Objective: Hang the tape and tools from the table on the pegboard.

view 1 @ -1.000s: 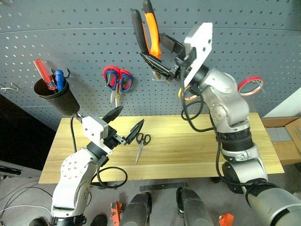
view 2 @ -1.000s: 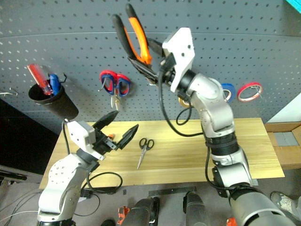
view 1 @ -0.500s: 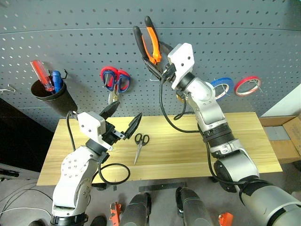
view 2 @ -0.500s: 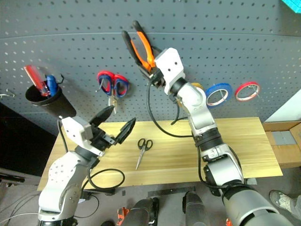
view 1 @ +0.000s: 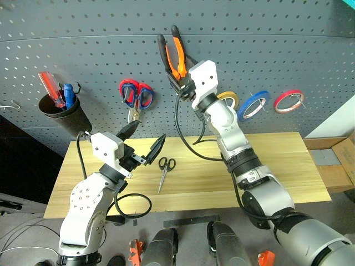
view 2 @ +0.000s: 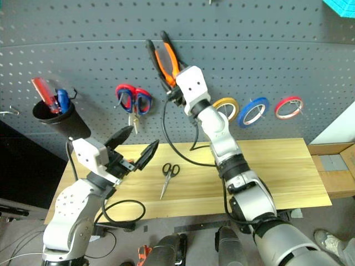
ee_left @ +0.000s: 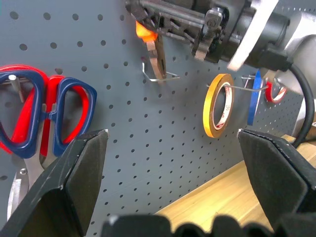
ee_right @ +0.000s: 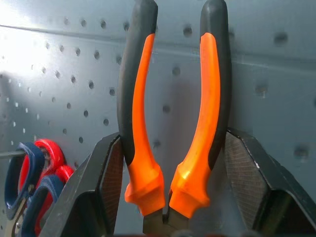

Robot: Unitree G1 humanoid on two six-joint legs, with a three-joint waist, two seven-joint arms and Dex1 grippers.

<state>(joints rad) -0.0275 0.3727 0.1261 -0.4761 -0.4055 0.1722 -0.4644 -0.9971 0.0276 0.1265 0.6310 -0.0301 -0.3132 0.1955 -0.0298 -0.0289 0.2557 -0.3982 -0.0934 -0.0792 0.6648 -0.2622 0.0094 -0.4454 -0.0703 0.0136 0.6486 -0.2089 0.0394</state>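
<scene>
My right gripper (view 1: 182,84) is shut on the orange-and-black pliers (view 1: 176,52) and holds them against the pegboard (view 1: 288,50), handles up. In the right wrist view the two handles (ee_right: 143,98) stand between my fingers (ee_right: 94,197). In the left wrist view the pliers' nose (ee_left: 157,59) points down into a wire hook (ee_left: 160,75); whether it rests on the hook I cannot tell. The blue tape (view 1: 252,104) hangs on the pegboard. Small black scissors (view 1: 163,169) lie on the table (view 1: 277,166). My left gripper (view 1: 144,141) hovers open and empty above the table, just left of the scissors.
Red-and-blue scissors (view 1: 137,94) hang left of the pliers. A yellow tape ring (view 1: 227,100) and a red one (view 1: 291,100) flank the blue tape. A black cup (view 1: 61,113) at the far left of the board holds a red screwdriver (view 1: 49,86).
My right arm has stretched out and brought the pliers down and in to the pegboard, over the wire hook. The left arm has kept still, and the scissors lie where they were.
</scene>
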